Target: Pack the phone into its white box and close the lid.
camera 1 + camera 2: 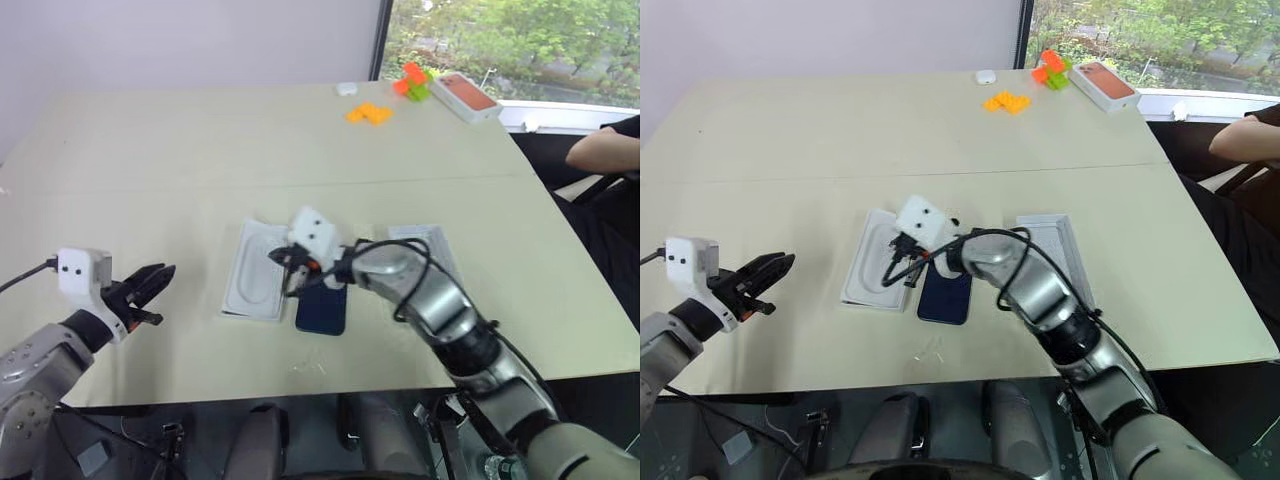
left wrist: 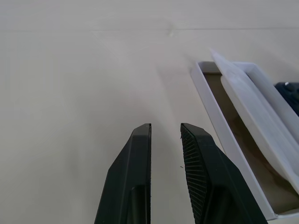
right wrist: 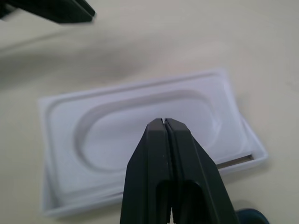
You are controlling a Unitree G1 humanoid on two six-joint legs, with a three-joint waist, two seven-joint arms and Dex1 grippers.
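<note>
Left eye view: the phone [image 1: 322, 308] is seen lying flat on the tabletop [image 1: 200, 160], just beside the white box [image 1: 255, 283], on its right. A white insert [image 3: 140, 126] with an oval recess is seated in the box, tilted, one edge raised above the rim. The lid [image 1: 432, 247] is found to the right of the phone, partly hidden by the right arm. The right gripper [image 3: 163, 123] is held over the insert, fingers pressed together, nothing between them. The left gripper [image 1: 152, 283] is held above bare tabletop, left of the box, fingers [image 2: 198, 154] slightly parted and empty. An orange-topped box [image 1: 467, 96] and orange and green blocks [image 1: 369, 113] are noted at the far edge.
</note>
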